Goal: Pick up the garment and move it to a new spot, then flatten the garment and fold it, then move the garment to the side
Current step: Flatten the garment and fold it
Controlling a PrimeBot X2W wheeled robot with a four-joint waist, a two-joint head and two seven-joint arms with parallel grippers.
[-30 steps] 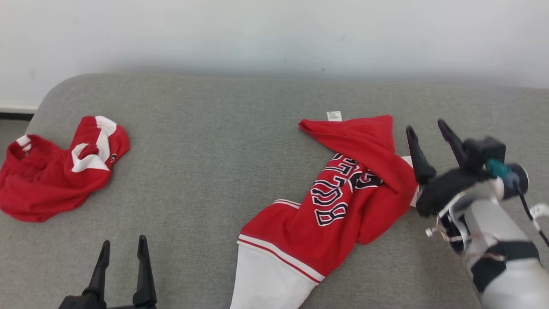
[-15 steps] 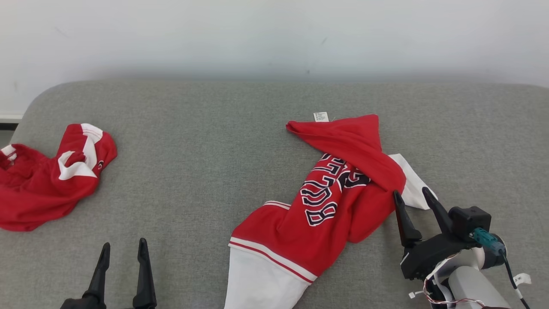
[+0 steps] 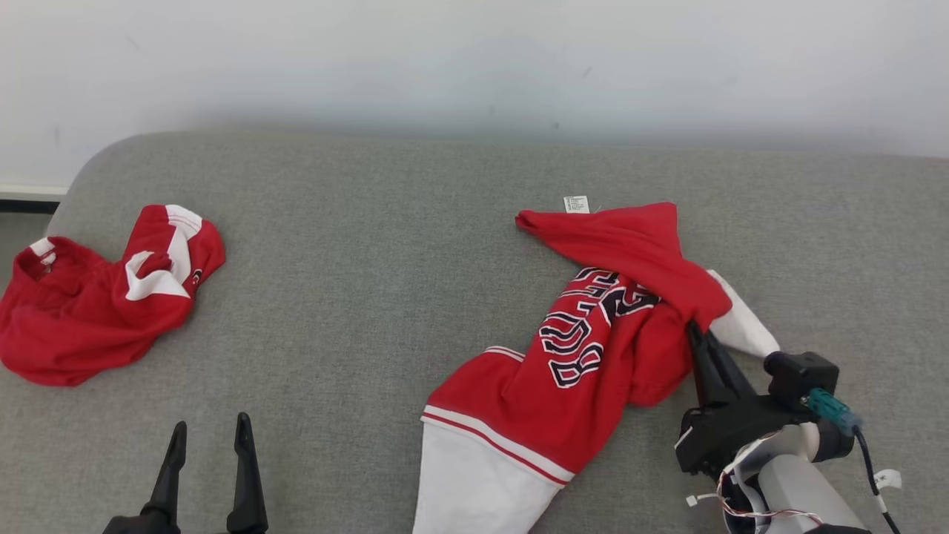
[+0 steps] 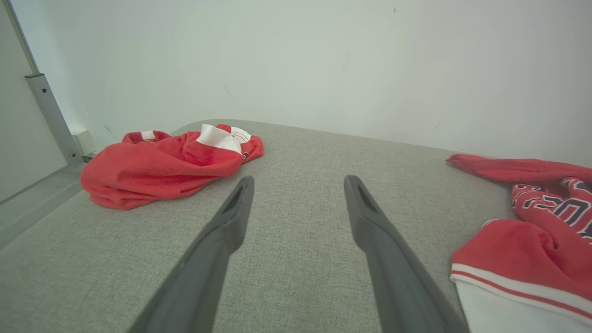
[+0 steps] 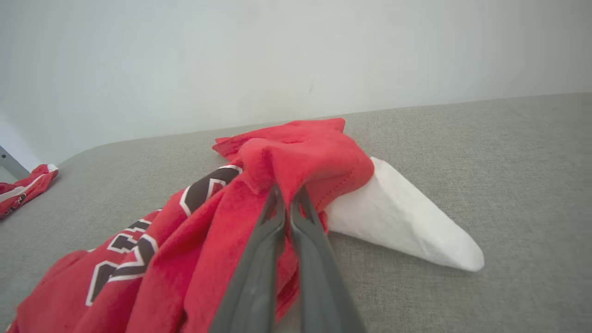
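The garment [image 3: 593,356] is a crumpled red jacket with dark lettering and white sleeves, lying right of centre on the grey cushion [image 3: 371,297]. My right gripper [image 3: 698,335] reaches into its right edge from the lower right. In the right wrist view the right gripper [image 5: 286,192] is shut on a red fold of the garment [image 5: 305,152], just beside a white sleeve [image 5: 397,222]. My left gripper [image 3: 209,434] stands open at the lower left, well apart from the garment [image 4: 522,240]; nothing lies between the left gripper's [image 4: 298,182] fingers.
A second red and white garment [image 3: 96,304] lies bunched at the cushion's far left edge, also seen as a red heap [image 4: 162,162] ahead of the left gripper. A white wall [image 3: 474,59] runs behind the cushion. Another white sleeve [image 3: 474,489] reaches the near edge.
My right gripper drew back toward me, then pushed into the garment's right edge and went from open to shut on a red fold. The head camera shifted slightly. The left gripper stayed put.
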